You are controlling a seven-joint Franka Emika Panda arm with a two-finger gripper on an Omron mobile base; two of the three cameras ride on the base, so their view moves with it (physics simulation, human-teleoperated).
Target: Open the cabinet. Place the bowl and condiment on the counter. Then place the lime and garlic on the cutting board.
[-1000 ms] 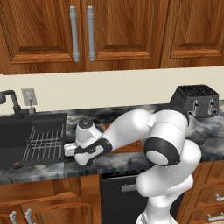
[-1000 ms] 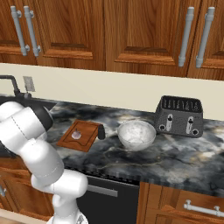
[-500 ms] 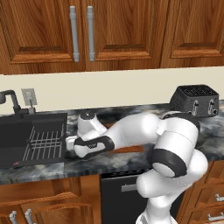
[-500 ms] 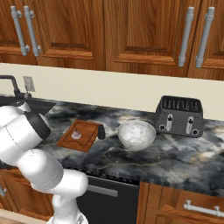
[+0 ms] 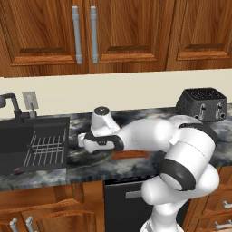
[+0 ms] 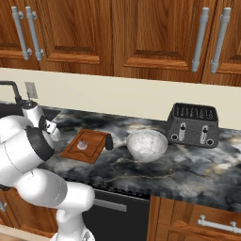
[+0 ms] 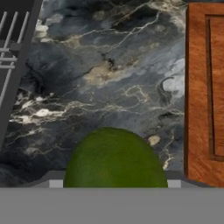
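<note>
End effector [image 5: 83,139]: held low over the desk [image 6: 188,165], between the sink [image 5: 27,136] and the cutting board [image 6: 87,146], with its fingers spread wide and pinching the lime [image 7: 113,159]. Lime: round, green, sitting between the two finger tips at the bottom of the hand view, with marbled stone beneath and around it; it is off the cutting board, which runs along the right edge of that view. Dark sink rack [image 7: 8,65]: wire bars at the left edge of the hand view, on the far side of the lime from the board. Cutting board: square, brown wood with a darker rim groove, flat on the desk near its front edge. Garlic [image 6: 83,145]: small pale bulb resting on the board, about mid-surface. Condiment [image 6: 109,141]: small black bottle, upright on the desk, just beside the board's right edge. Bowl [image 6: 147,144]: wide, pale grey-silver, upright on the desk to the right of the condiment, apart from it. Toaster [image 6: 193,124]: dark, against the wall, right of the bowl. Cabinet [image 5: 86,36]: reddish-brown, above the desk, both doors closed, grey bar handles side by side at the middle.
</note>
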